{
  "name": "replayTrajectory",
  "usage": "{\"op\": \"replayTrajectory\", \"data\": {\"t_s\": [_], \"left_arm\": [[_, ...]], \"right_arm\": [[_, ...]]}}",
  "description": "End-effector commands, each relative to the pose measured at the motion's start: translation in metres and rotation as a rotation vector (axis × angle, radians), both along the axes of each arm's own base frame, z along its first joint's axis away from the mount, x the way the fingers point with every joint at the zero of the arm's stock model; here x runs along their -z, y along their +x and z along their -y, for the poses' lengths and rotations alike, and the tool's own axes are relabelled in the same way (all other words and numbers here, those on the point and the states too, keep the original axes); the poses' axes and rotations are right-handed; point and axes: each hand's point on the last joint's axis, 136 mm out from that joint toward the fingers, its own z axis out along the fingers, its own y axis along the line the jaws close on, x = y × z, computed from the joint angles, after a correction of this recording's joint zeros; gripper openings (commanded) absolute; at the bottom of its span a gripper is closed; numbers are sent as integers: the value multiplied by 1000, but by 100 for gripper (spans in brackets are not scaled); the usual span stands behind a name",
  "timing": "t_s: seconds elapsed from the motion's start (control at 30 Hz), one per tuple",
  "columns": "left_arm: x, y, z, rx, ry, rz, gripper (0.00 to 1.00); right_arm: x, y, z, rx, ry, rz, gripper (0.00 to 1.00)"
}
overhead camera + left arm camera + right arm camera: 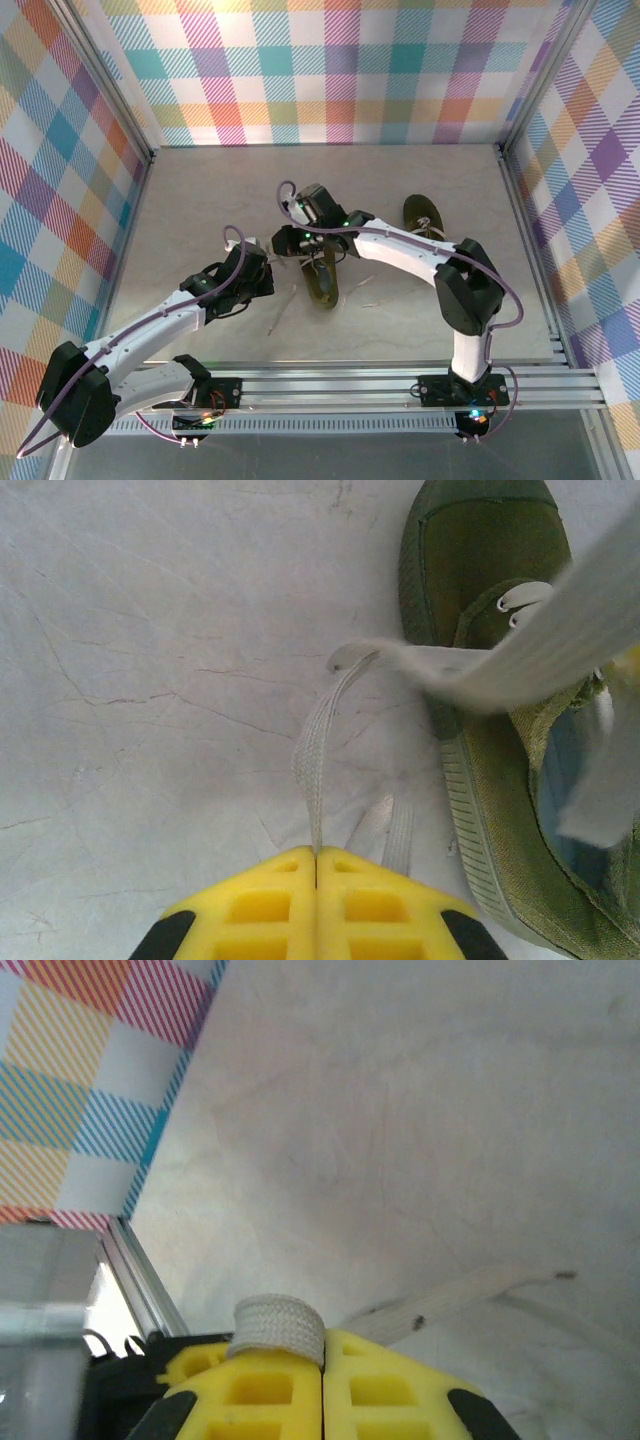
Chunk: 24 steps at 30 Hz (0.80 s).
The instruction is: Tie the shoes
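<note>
Two dark olive shoes lie on the table: one in the middle (323, 283) and one further back on the right (424, 214). My left gripper (265, 283) sits just left of the middle shoe (480, 630). In the left wrist view my left gripper (317, 852) is shut on a pale lace (312, 750) that runs from its tips across to that shoe's eyelets. My right gripper (283, 240) is beyond the shoe's far left end. It (324, 1337) is opening, with a lace (278, 1325) that curls over its left finger.
Loose lace ends (280, 312) trail on the table in front of the middle shoe, and another lace (460, 1295) lies flat beyond the right gripper. Checked walls (340, 70) enclose the table on three sides. A metal rail (380, 385) runs along the near edge.
</note>
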Motion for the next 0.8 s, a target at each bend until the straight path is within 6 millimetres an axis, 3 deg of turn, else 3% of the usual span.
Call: {"op": "replayTrajectory", "data": {"t_s": [0.0,0.3,0.6,0.77], "left_arm": [[-7,1,-1,1,-4,33,0],[-9,-1,-3,-5,-7,41,0],[-15,-1,0,-5,-51,38,0],[-28,2,4,-14,-99,24,0]], "right_arm": [[13,-9,-1,-20,-35,-60,9],[-6,4,24,55,-67,73,37],[-19,11,62,130,-112,230,48],[-26,-16,76,33,-55,320,49]]}}
